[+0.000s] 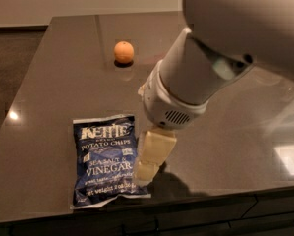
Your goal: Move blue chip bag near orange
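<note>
The blue chip bag point(106, 160) lies flat on the dark table near its front edge, label up. The orange point(123, 52) sits farther back on the table, well apart from the bag. My gripper point(147, 165) hangs from the white arm at the bag's right edge, its cream fingers point(154, 146) pointing down just above or against that edge. Nothing is seen held in it.
The dark glossy table point(63, 92) ends at a front edge just below the bag, with drawers or a cabinet front beneath. My white arm point(225, 48) covers the back right of the table, hiding what stands there. Floor lies off the table's left side.
</note>
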`<state>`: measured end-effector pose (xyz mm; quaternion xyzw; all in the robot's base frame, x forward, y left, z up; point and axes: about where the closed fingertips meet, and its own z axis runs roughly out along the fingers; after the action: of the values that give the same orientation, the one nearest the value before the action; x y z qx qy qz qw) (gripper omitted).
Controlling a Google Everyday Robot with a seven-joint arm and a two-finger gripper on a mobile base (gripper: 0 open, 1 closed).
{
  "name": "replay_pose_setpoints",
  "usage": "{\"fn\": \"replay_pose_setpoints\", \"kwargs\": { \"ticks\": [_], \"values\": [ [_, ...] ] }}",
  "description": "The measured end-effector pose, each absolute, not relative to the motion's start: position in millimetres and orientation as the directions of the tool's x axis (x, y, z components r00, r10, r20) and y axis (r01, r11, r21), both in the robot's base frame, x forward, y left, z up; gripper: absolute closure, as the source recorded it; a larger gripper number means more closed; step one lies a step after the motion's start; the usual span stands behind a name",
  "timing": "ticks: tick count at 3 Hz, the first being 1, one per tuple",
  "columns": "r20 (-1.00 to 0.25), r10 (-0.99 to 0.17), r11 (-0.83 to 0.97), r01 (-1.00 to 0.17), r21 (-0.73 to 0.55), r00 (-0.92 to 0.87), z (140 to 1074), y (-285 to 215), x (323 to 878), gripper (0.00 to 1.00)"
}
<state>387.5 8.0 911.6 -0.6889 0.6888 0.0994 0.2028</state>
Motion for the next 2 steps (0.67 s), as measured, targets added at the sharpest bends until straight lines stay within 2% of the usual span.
{"fn": "replay_pose_setpoints", "kwargs": {
  "ticks": [2],
  "values": [
    [-0.366,-0.928,-0.022,-0.990,-0.137,0.071,873.0,51.9,379.8,0.00]
  ]
}}
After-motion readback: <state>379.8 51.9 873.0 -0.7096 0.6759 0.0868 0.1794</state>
